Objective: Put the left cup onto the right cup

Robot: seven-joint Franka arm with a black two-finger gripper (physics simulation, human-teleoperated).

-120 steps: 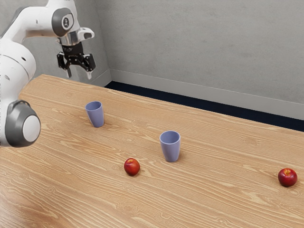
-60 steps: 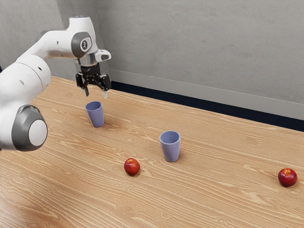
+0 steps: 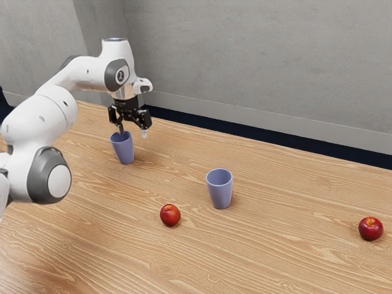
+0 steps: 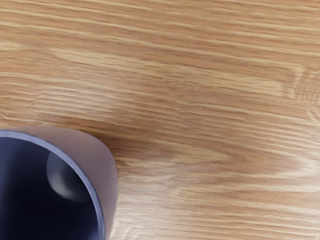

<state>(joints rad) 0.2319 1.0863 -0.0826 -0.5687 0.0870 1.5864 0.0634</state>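
— What lies under you?
— A bluish-purple cup (image 4: 107, 170), close beneath me and upright. I look straight down into its dark inside.
— And around it?
— The wooden table (image 4: 210, 100), its pale grain in long streaks, with a soft shadow just beside the cup's wall.

On the light wood-grain counter (image 3: 282, 257) lie a round red apple (image 3: 170, 215) near the middle and a second red apple (image 3: 370, 228) well apart at the exterior view's right.

Your bench (image 3: 275, 245) is matt, grained wood; the left cup (image 3: 123, 147) and right cup (image 3: 219, 188) look smooth matt plastic; the middle apple (image 3: 170, 215) shines faintly.
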